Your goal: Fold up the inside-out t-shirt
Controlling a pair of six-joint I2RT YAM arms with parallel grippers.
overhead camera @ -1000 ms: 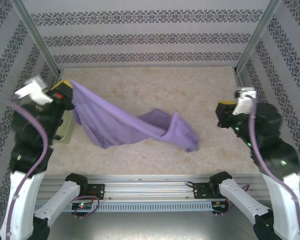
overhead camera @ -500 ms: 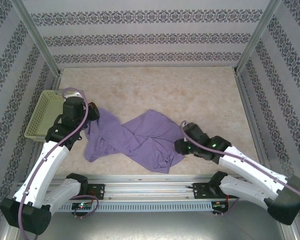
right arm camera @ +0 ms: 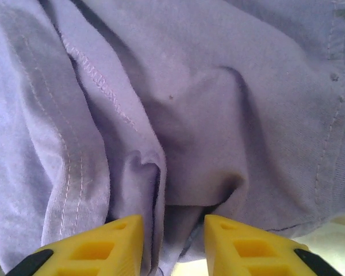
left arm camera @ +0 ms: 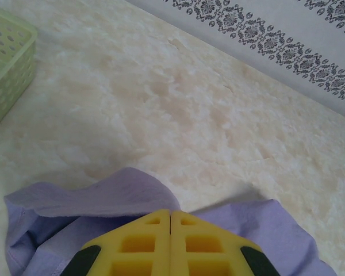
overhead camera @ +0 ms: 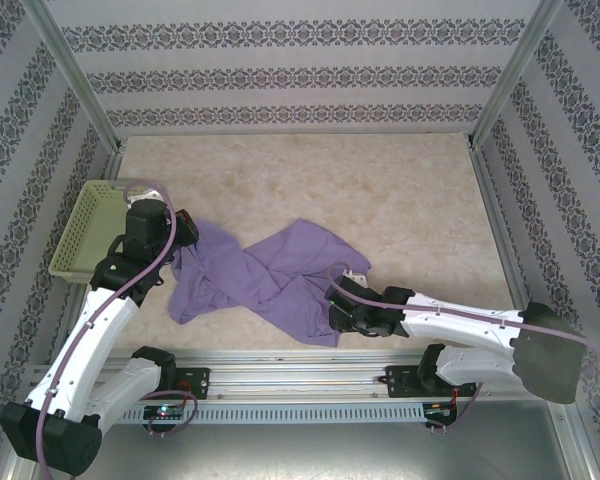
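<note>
The inside-out t-shirt lies crumpled and twisted on the table, left of centre, its seams showing. My left gripper sits at the shirt's upper left corner. Its jaws are shut, with lavender cloth rising to the tips on both sides. My right gripper is low at the shirt's near right edge. Its yellow jaws stand apart, and a bunched fold of cloth hangs in the gap between them.
A yellow-green basket stands at the table's left edge, just left of my left arm, and its corner shows. A metal rail runs along the near edge. Patterned walls close in three sides. Bare table lies behind the shirt.
Both arms came down from a raised pose, and the left one lowered the shirt onto the table. The right gripper then slid left into the shirt's near edge with its jaws apart.
</note>
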